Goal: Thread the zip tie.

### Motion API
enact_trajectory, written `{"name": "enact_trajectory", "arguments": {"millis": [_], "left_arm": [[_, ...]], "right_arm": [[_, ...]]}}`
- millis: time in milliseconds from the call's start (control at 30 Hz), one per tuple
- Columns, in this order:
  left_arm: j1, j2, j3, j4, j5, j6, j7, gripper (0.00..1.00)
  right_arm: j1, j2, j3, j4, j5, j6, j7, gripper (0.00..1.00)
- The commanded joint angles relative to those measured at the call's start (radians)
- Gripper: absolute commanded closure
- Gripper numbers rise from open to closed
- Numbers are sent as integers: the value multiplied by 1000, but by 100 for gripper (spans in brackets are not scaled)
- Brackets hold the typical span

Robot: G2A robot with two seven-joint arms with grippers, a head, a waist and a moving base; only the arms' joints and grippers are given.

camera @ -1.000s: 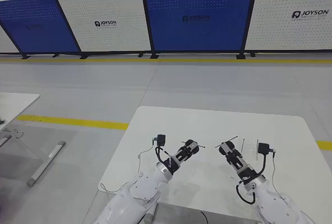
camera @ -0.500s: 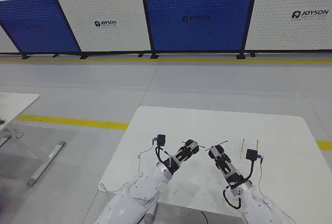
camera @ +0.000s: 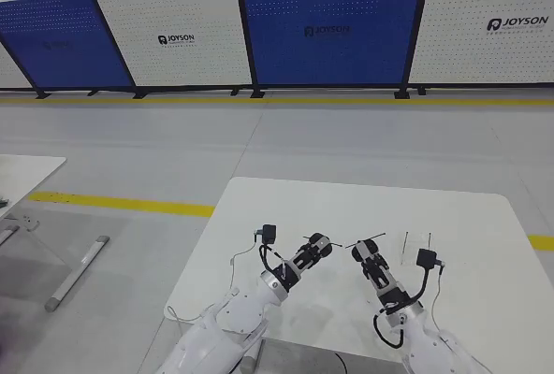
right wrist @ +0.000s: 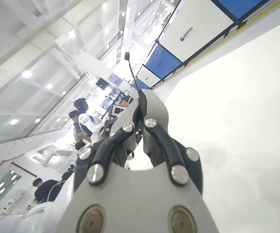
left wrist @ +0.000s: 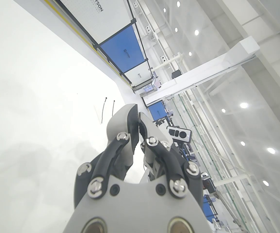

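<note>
top / worktop: white, spans lower centre to lower right of frame.
top / left gripper: lower centre, over the worktop, pointing to upper right.
top / right gripper: just right of the left gripper, near but apart. Fingers clamped on a black zip tie, which sticks out on both sides and slants up to the right.
top / spare zip ties: two, flat on the worktop right of the right gripper, side by side, not touching.
left wrist / left gripper: fingers pressed together. Can't tell if anything is between them. Spare zip ties lie on the worktop beyond.
right wrist / right gripper: fingers closed tight on the zip tie strap. Head end is free, poking out past the fingertips.
</note>
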Motion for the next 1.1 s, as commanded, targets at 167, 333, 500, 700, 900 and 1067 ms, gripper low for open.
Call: {"name": "enact_trajectory", "arguments": {"millis": [167, 333, 500, 700, 900, 1067], "left_arm": [[0, 0, 0, 0, 0, 0, 0, 100], [0, 0, 0, 0, 0, 0, 0, 100], [0, 0, 0, 0, 0, 0, 0, 100], [0, 0, 0, 0, 0, 0, 0, 100], [0, 0, 0, 0, 0, 0, 0, 100], [0, 0, 0, 0, 0, 0, 0, 100]], "right_arm": [[6, -18, -6, 24, -59, 39, -75, 100], [6, -18, -6, 24, -59, 39, -75, 100], [1, -20, -6, 21, -58, 46, -63, 100], [-5, -30, -5, 27, -65, 53, -55, 100], [2, -42, -5, 35, -73, 57, -53, 100], [3, -51, -7, 37, -82, 54, -48, 100]]}}
